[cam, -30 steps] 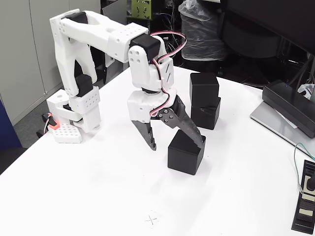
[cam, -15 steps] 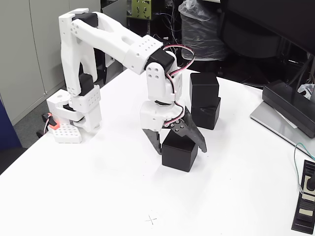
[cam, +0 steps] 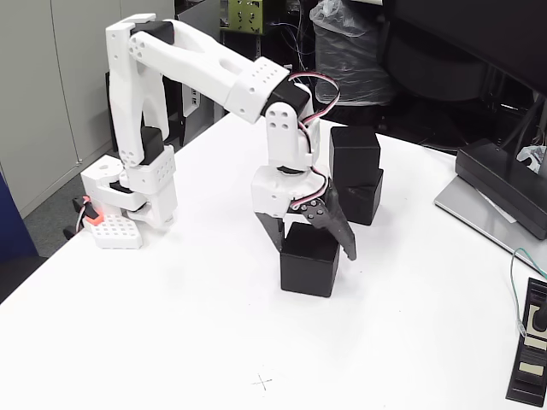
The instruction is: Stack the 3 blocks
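Two black blocks stand stacked at the back of the white table, the upper block on the lower block, slightly askew. The third block rests on the table in front of them. My gripper comes down over this third block with one dark jaw on each side of its top. The right jaw lies against the block's right edge, and the left one is partly hidden behind the block. The gripper is still closing on the block.
The arm's white base stands at the table's left edge. A black device on a grey slab sits at the right edge, with a small black part and a thin cable nearer the front. A small cross mark is on the table's front.
The arm swung right and lowered over the third block. The block, first turned at an angle, got pushed square and slightly left between the jaws, which closed in on its sides.
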Available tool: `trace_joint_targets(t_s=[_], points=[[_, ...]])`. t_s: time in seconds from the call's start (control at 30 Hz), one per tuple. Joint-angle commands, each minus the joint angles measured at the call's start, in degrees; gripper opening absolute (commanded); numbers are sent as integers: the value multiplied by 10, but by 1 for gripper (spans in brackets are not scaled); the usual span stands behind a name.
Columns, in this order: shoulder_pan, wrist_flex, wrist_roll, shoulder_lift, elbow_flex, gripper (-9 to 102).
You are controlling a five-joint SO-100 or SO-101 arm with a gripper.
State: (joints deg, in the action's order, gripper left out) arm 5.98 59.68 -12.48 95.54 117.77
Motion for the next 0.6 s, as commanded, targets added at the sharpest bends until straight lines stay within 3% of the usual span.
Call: trace_joint_targets(t_s=[0.0, 0.33, 0.57], points=[[2, -4, 7, 2, -4, 26], [2, -4, 7, 7, -4, 0], [1, 4, 7, 10, -5, -1]])
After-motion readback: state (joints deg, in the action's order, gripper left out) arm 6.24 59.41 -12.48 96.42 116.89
